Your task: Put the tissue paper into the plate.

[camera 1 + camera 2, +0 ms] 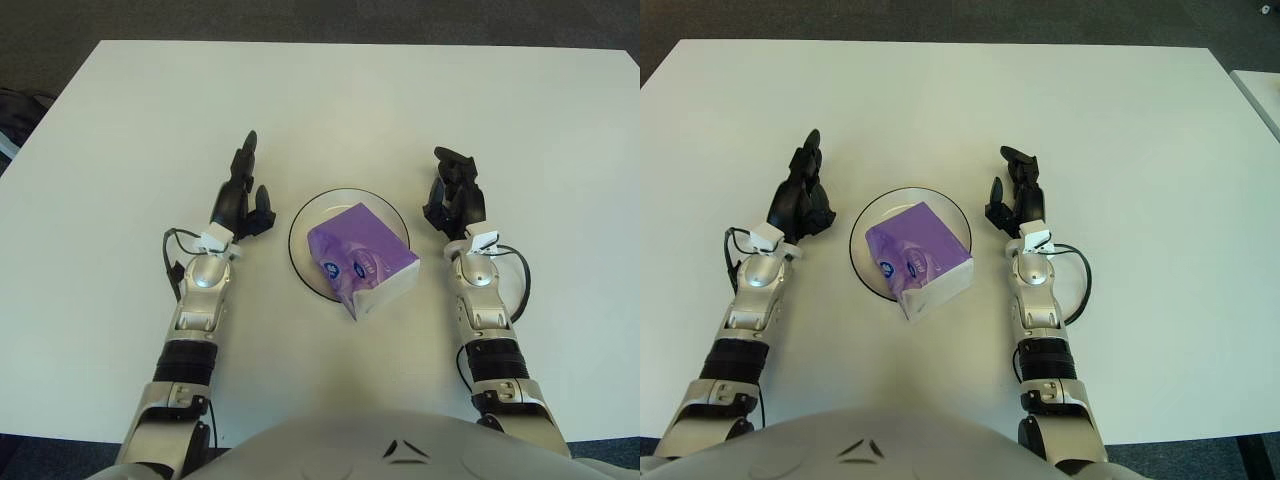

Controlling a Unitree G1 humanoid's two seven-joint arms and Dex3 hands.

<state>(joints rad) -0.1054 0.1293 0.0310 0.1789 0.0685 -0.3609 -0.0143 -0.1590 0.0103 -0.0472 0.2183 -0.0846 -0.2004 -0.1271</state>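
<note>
**Operator:** From my seat the only things in the middle of the white table (330, 100) are the clear round glass plate (300, 225) and the purple tissue pack (362, 258) lying in it, one corner poking over the near rim.

**Colleague:** Any room at the sides?

**Operator:** My left hand (240, 195) sits just left of the plate, fingers loosely extended; my right hand (455, 195) just right of it, fingers relaxed. A narrow strip of bare tabletop separates each from the rim. The far half is open.
</note>
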